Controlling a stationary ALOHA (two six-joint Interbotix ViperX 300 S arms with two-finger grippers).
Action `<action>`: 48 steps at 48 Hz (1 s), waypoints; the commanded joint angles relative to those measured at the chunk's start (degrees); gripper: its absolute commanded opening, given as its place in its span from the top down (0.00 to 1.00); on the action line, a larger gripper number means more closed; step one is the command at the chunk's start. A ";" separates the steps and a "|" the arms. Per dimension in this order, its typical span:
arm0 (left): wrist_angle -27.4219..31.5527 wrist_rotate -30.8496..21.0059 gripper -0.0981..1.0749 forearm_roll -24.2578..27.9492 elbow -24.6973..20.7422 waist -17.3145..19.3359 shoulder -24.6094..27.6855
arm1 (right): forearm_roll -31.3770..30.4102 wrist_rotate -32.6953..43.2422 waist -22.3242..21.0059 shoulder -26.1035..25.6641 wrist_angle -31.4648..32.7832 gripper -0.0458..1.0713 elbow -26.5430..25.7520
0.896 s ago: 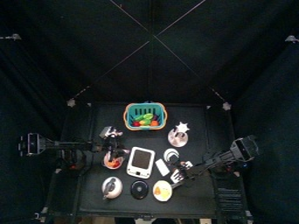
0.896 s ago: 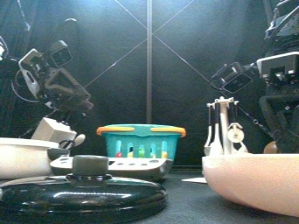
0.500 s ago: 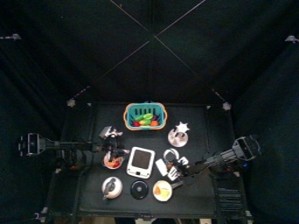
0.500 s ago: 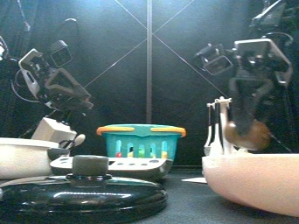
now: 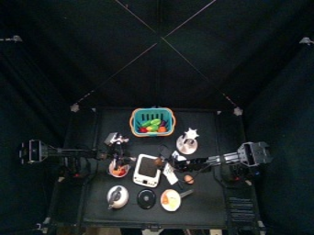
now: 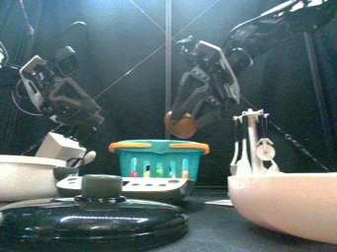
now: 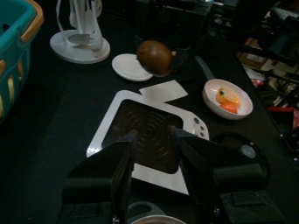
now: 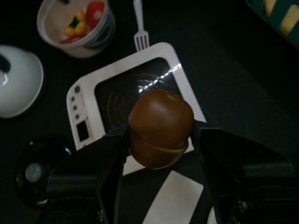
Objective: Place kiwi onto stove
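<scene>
Surface [image 5: 208, 174] black, crowded with kitchen toys. Green basket [image 6: 158, 157] at rear centre. Stove [image 8: 140, 114] white slab with dark round burner, mid-surface, just right of left arm. Right pincer [image 8: 160, 144] clamped on kiwi [image 8: 162, 122], jaws pressing both sides; brown kiwi held in air directly above stove, not touching it. Left pincer [image 7: 162, 157] spread apart, empty, raised off stove's left side. Small bowl [image 7: 226, 96] with orange bits just left of stove.
</scene>
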 commanded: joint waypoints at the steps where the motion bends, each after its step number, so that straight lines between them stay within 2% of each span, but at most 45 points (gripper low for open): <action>1: -0.26 -0.09 0.27 -0.09 -0.70 -0.09 -0.18 | 4.83 -0.26 -1.93 0.44 -0.70 0.39 -2.64; 12: -0.18 0.09 0.27 -0.09 -0.88 -0.09 -0.18 | 15.82 0.26 -1.93 5.63 -1.85 0.39 -7.38; 20: -0.26 0.00 0.27 -0.09 -0.79 0.00 -0.18 | 21.09 0.26 -1.93 9.40 -3.96 0.38 -10.63; 35: -0.18 0.09 0.27 0.00 -0.18 -0.09 -0.18 | 28.48 0.26 -2.37 12.57 -6.77 0.38 -11.16; 48: -0.18 0.09 0.27 0.09 -0.18 -0.09 -0.18 | 31.03 0.44 -2.64 14.68 -6.94 0.33 -11.69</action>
